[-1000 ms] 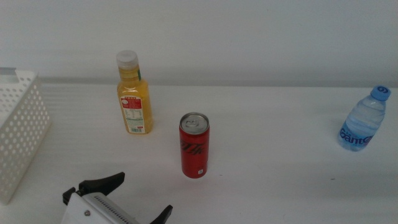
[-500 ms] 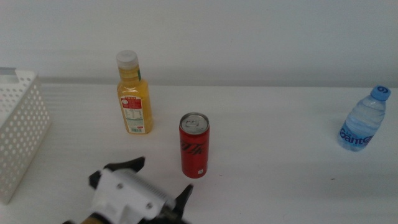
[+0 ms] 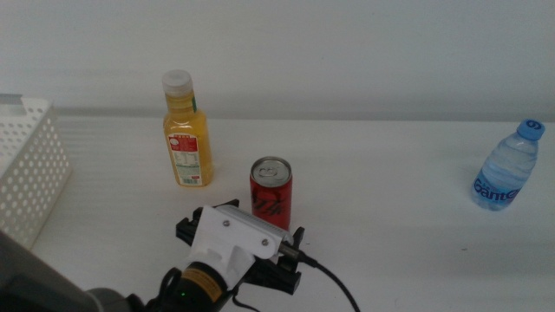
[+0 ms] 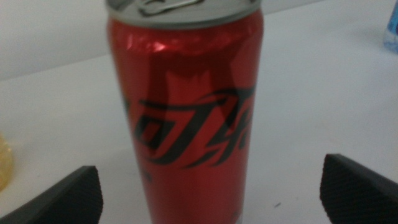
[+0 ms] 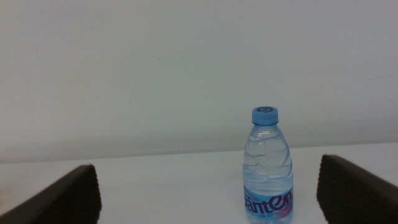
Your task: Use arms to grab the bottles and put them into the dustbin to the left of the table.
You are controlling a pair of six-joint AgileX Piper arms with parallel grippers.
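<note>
- You are looking at a plain white wall [image 3: 347,52] that fills the upper part of the middle view, bare and evenly lit.
- You see it meet a broad white surface along a soft grey seam.
- Your light is diffuse, leaving only faint shadows.
- From your right wrist view the same pale wall [image 5: 155,74] fills most of the frame.
</note>
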